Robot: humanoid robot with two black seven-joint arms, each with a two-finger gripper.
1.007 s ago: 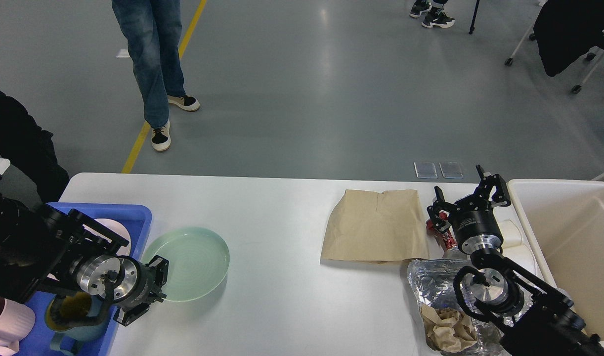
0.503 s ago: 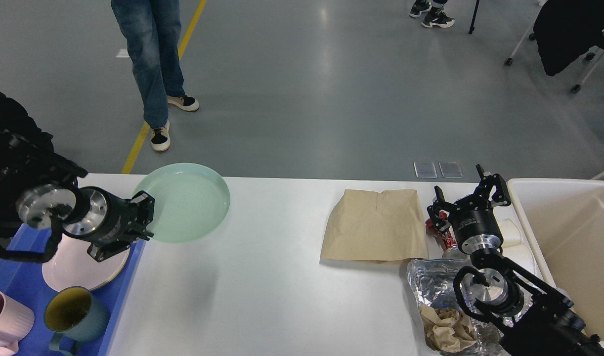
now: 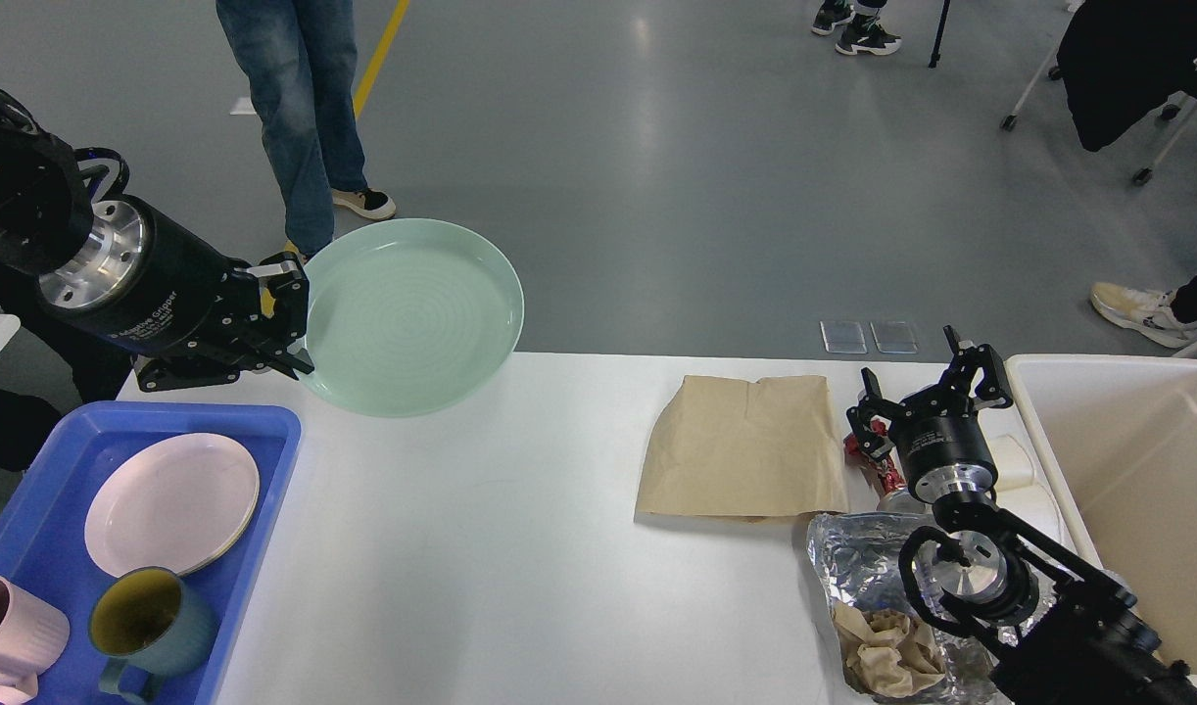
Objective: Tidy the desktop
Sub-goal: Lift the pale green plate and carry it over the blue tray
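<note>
Desktop (image 3: 520,548): white, wide, fills the lower half of the view.

Left gripper (image 3: 290,323): raised above the desktop's far left corner, fingers clamped on the rim of the green plate (image 3: 412,313). The plate is held in the air, tilted, its face turned toward the view.

Blue tray (image 3: 265,431): at the desktop's left edge. Holds a pink plate (image 3: 172,504), a dark mug (image 3: 148,622) with yellow inside just in front of it, and a pink mug (image 3: 11,632) at the left.

Paper bag (image 3: 745,446): brown, flat on the desktop, right of centre.

Right gripper (image 3: 927,387): above the desktop between the paper bag and the bin (image 3: 1137,490), fingers spread apart, holding nothing. A red wrapper (image 3: 878,470) lies beneath it.

Foil (image 3: 858,563): crumpled, near the right front edge, with brown crumpled paper (image 3: 887,651) in it.

Bin: cream, at the right end.
</note>
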